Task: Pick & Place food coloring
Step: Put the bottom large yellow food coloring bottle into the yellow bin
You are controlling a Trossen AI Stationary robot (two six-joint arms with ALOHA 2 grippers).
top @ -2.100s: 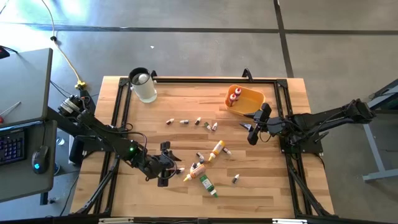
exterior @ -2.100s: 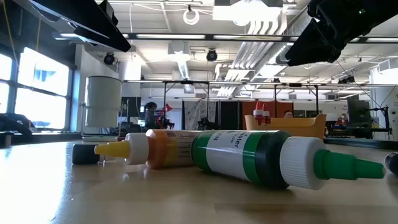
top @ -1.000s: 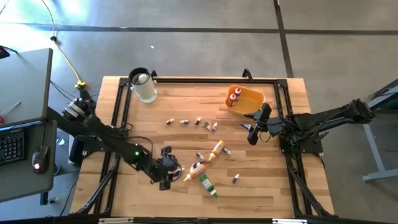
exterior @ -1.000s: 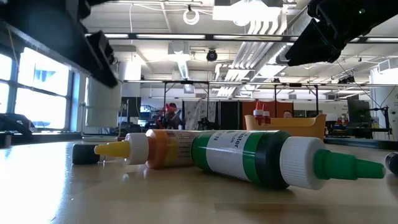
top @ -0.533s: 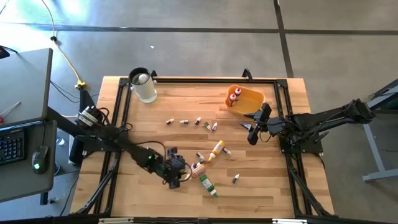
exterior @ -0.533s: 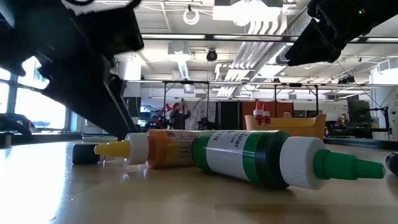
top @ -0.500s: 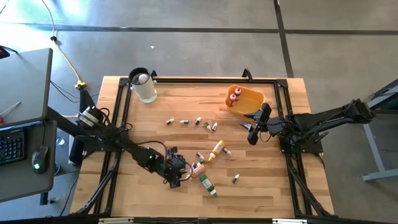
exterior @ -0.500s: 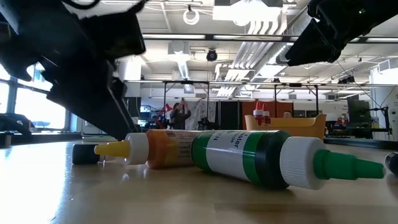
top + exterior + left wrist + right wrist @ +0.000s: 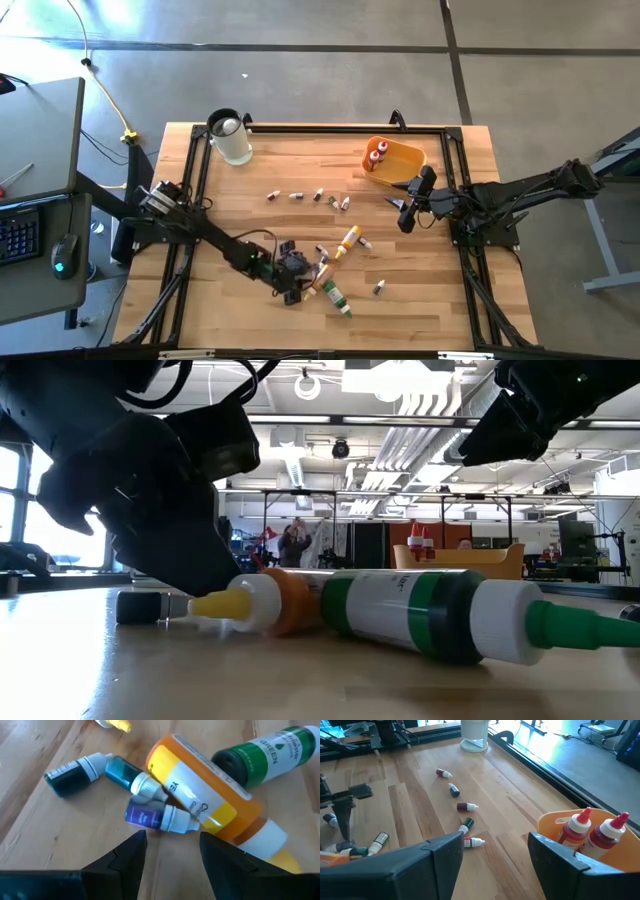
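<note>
A: Start at the left. How is the left end effector [image 9: 293, 283]?

B: Low over the wooden tabletop [image 9: 250, 210], fingers apart and holding nothing, at a cluster of food coloring. Just ahead of it a purple vial [image 9: 156, 817] and a teal vial [image 9: 126, 773] lie on their sides, touching a big yellow bottle [image 9: 210, 806]. That bottle's long axis runs diagonally in the left wrist view. A green bottle [image 9: 264, 754] lies beside it.

A: Room to move?

B: Bare wood toward the near edge.

A: The right side?

B: The right end effector [image 9: 403, 213] hangs spread and empty beside the orange tray [image 9: 404, 159], which holds two red bottles [image 9: 376, 153] standing upright.
</note>
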